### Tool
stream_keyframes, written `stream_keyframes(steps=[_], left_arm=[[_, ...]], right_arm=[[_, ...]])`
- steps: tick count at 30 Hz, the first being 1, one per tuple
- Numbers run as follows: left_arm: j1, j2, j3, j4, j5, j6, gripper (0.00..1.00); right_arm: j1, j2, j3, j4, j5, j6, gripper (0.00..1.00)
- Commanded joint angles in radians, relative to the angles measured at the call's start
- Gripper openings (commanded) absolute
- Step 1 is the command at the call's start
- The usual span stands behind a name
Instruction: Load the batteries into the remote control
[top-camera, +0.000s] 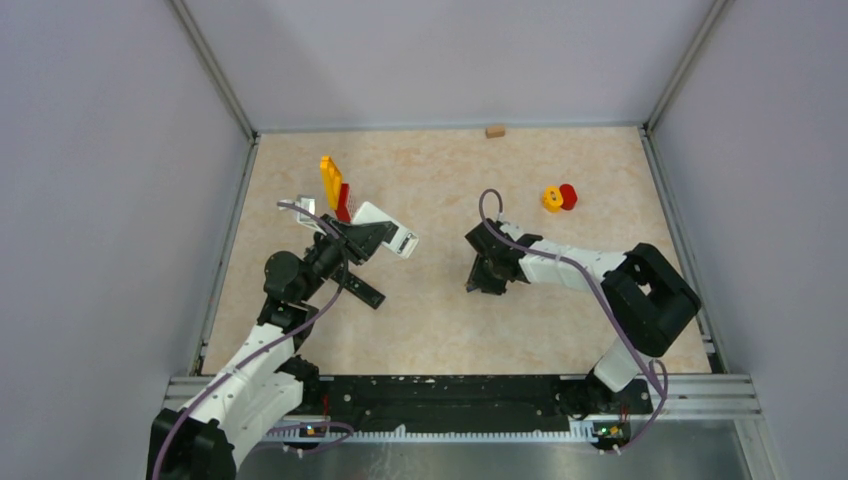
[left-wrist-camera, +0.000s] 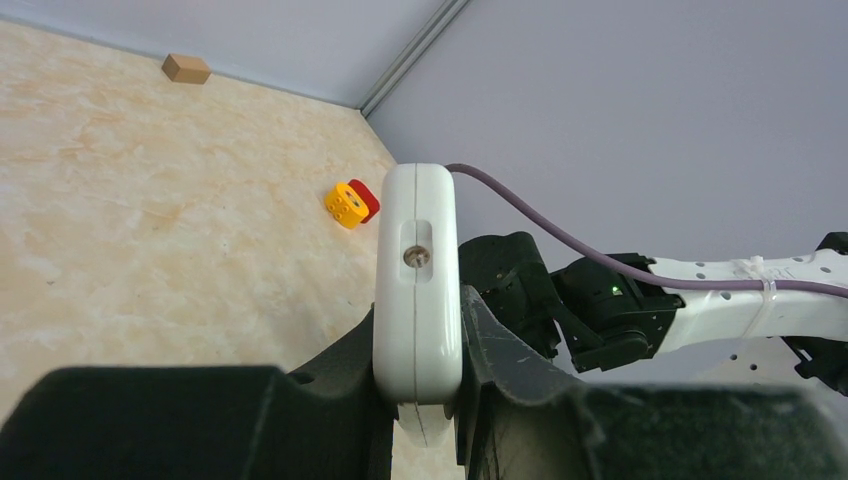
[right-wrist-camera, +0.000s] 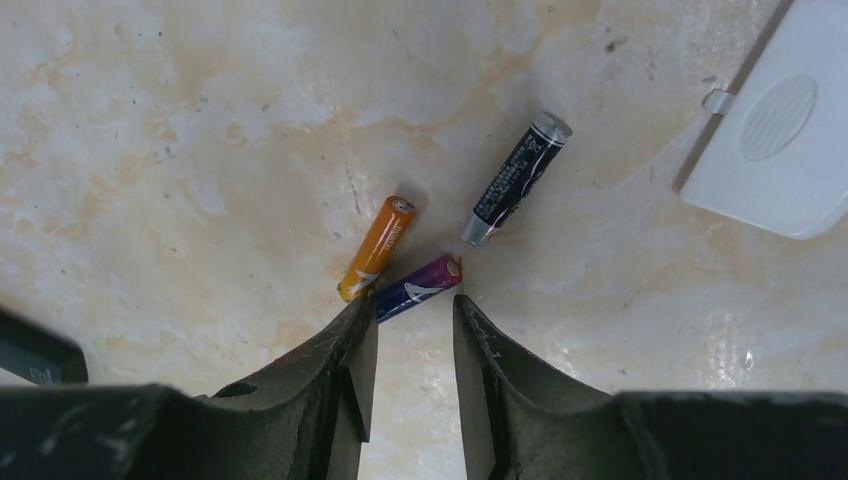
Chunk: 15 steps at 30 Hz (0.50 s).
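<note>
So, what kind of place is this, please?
Probably a robot test cell: plain grey walls enclose a marble-patterned table, and a metal rail at its near edge carries the left arm and the right arm.

batteries (right-wrist-camera: 420, 286): 3, just ahead of the right claw (right-wrist-camera: 412, 312) | white cover (right-wrist-camera: 775, 150): 1, ahead-right of it | white remote (left-wrist-camera: 417, 250): 1, in the left claw (left-wrist-camera: 418, 315) | wooden block (left-wrist-camera: 186, 68): 1, far ahead-right of that claw | yellow-and-red toy clusters (top-camera: 558, 197): 2, one near each claw
</note>
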Motion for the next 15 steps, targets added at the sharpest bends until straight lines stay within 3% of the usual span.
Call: stream_keyframes(steps=[1,10,15], left_arm=[[0.007,-0.017,-0.008,0.062,-0.018,0.000,0.00],[0.012,-0.031,-0.020,0.063,-0.028,0.011,0.00],[0.013,-0.038,-0.025,0.066,-0.031,0.017,0.00]], right_arm=[[-0.008,0.040,0.047,-0.005,0.023,0.015,0.35],[-0.008,0.084,0.092,-0.085,0.041,0.005,0.35],[-0.004,0.081,0.093,-0.115,0.055,-0.008,0.24]])
